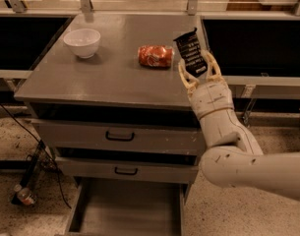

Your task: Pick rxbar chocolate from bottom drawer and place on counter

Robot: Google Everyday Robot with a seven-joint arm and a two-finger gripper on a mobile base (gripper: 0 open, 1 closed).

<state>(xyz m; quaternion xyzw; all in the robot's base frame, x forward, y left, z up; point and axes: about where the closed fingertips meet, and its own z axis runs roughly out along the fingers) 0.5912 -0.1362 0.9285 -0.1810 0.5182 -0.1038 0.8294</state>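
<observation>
- Closest to me, the bottom drawer (125, 213) stands pulled out with its grey floor showing and nothing lying in the part I can see. That fits the bar being out of it already.
- Above it, the two shallower drawers (119, 135) with black handles are pushed in, so they don't block the way up from the low one.
- My arm (257, 166) comes in from the right and bends upward beside the cabinet's right front corner. That keeps it off the drawer fronts.
- The gripper (196, 67) points up at the counter's right edge, fingers closed narrow on the lower end of the rxbar chocolate (190, 49).
- The bar stands nearly upright, tilted a little left, in the air above the right edge of the counter and not resting on it. I judge that this end grip leaves most of the wrapper free to be laid down flat.
- The counter (110, 80) has bare grey surface just left of the gripper, which I'd take as the landing spot.
- The red soda can (156, 56) lies just beside the bar's upper end, so the set-down needs care not to nudge it.
- The white bowl (82, 42) sits well apart, at the far left.
</observation>
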